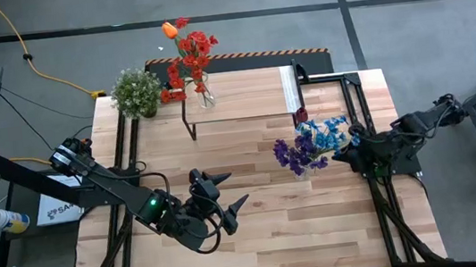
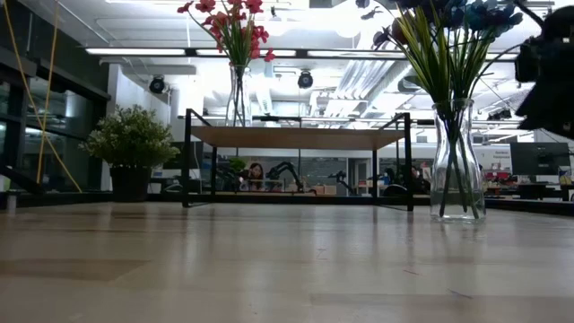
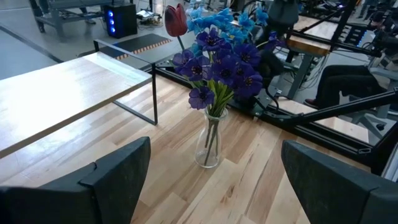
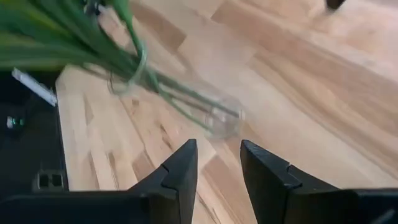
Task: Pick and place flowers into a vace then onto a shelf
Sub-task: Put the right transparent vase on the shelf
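A clear glass vase [image 1: 301,173] with purple and blue flowers [image 1: 311,143] and a dark red rosebud [image 3: 176,20] stands upright on the table, right of centre. My right gripper [image 1: 341,156] hovers just to its right, tipped downward. Its fingers [image 4: 217,149] are slightly open with nothing between them, and the vase's base [image 4: 221,118] lies just beyond their tips. My left gripper [image 1: 231,191] waits wide open over the table's near middle, facing that vase [image 3: 209,143]. A second vase [image 1: 204,97] of red flowers and an orange tulip [image 1: 188,54] stands on the left end of the shelf [image 1: 244,106].
A bushy potted plant [image 1: 136,91] stands at the table's far left corner, beside the shelf. Black frame rails [image 1: 380,198] run along both side edges of the table. Bare wood [image 1: 303,234] lies across the near half.
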Controlling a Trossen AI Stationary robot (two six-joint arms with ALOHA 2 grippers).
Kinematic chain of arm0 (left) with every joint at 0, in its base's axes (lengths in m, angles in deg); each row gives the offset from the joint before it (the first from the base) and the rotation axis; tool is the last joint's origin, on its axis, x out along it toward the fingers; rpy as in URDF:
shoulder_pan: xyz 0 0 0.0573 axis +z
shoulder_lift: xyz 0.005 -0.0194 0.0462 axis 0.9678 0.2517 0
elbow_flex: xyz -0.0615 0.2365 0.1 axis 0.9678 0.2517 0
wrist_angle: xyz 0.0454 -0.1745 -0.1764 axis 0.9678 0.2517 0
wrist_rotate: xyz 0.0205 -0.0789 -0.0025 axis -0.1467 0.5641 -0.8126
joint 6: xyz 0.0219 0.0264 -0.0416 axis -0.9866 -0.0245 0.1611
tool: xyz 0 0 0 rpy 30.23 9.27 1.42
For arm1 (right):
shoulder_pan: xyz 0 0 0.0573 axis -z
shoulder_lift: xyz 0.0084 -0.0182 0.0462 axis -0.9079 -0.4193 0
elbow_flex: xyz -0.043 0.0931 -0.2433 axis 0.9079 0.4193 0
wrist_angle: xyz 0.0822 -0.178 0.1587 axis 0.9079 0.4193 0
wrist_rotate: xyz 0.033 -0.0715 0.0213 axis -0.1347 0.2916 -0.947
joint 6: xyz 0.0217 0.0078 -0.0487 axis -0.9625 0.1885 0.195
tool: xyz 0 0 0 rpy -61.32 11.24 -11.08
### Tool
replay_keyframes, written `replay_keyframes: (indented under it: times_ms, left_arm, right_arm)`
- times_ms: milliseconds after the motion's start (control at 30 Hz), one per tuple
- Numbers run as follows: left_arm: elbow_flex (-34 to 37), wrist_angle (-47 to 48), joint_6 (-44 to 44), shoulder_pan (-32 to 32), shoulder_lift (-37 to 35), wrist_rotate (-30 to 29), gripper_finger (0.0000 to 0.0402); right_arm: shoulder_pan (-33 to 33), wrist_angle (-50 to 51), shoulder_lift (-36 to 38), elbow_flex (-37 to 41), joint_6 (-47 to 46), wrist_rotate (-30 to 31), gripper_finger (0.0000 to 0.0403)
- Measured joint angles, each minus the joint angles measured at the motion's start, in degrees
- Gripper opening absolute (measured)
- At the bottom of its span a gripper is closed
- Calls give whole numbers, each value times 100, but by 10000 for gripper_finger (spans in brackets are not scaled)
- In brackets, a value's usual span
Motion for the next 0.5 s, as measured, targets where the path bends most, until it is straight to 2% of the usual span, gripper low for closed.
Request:
replay_keyframes:
  times_ms: [333, 500]
  left_arm:
    - [-2, 1, 0, 2, 0, -2, 392]
    - [-4, 4, 0, 2, 0, -2, 392]
  right_arm:
    - [-4, -117, 1, 272, 373, -197, 114]
    - [-4, -588, 4, 559, 449, -441, 114]
